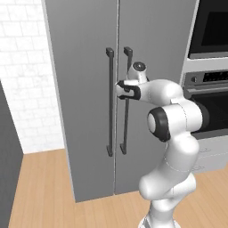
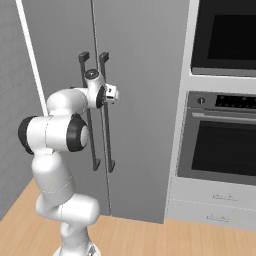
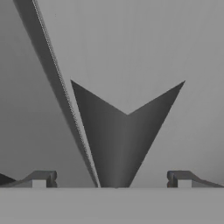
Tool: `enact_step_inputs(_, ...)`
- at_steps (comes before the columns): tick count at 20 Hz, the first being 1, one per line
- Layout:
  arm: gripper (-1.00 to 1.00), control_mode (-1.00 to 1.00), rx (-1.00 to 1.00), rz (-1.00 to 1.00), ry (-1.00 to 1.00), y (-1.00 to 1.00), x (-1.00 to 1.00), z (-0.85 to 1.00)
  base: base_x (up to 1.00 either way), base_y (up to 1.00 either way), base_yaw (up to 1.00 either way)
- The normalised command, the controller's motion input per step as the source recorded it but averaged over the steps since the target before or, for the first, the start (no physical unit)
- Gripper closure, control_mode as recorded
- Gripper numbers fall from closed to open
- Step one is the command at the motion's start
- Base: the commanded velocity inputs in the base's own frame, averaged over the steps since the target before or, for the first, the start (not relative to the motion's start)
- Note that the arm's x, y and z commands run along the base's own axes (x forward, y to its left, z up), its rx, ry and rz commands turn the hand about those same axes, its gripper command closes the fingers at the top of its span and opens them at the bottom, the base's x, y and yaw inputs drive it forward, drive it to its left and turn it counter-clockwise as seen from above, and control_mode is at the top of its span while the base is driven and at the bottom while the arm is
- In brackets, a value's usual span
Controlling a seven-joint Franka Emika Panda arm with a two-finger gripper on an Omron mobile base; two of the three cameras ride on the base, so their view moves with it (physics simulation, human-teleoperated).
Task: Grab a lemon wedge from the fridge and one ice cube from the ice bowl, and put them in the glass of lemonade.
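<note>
The fridge (image 1: 89, 89) is seen standing tall and grey, both doors closed, its two long dark bar handles side by side at the centre seam. In the left base view the right-hand handle (image 1: 127, 100) is partly covered by the white arm, whose wrist is held right at it, while the left-hand handle (image 1: 109, 102) is shown clear from top to bottom. A white brick wall (image 1: 26, 75) and a wooden floor (image 1: 44, 187) are shown to the left of the fridge.

From the right base view, a built-in oven stack (image 2: 220, 100) with dark glass doors is shown just beside the fridge, with pale drawers (image 2: 215, 202) under it; less of it is caught at the edge of the left view.

In the hand view the tool (image 3: 111, 178) is seen spread wide, its two dark fingertips (image 3: 41, 178) far apart, nothing pinched between them. A dark handle bar (image 3: 118, 144) is framed between them, close against the grey door, with the door seam running slantwise to its left. Whether the bar is touched cannot be told.
</note>
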Motion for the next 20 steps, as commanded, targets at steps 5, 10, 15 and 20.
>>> enact_step_inputs(5, -1.0, -1.0, 0.0, 0.0, -0.03, 0.0, 0.41, -0.2, 0.0, 0.0, 0.0)
enact_step_inputs(10, 1.0, -1.0, 0.0, 0.0, 0.01, 0.0, 0.42, 0.0, 0.0, 0.0, 0.0)
enact_step_inputs(15, 1.0, -1.0, 0.0, 0.0, 0.03, -0.15, 0.32, 0.01, 0.0, 0.0, 0.0)
enact_step_inputs(20, 1.0, -1.0, 0.02, -0.01, 0.0, -0.66, -0.27, 0.01, 0.0, 0.0, 0.0)
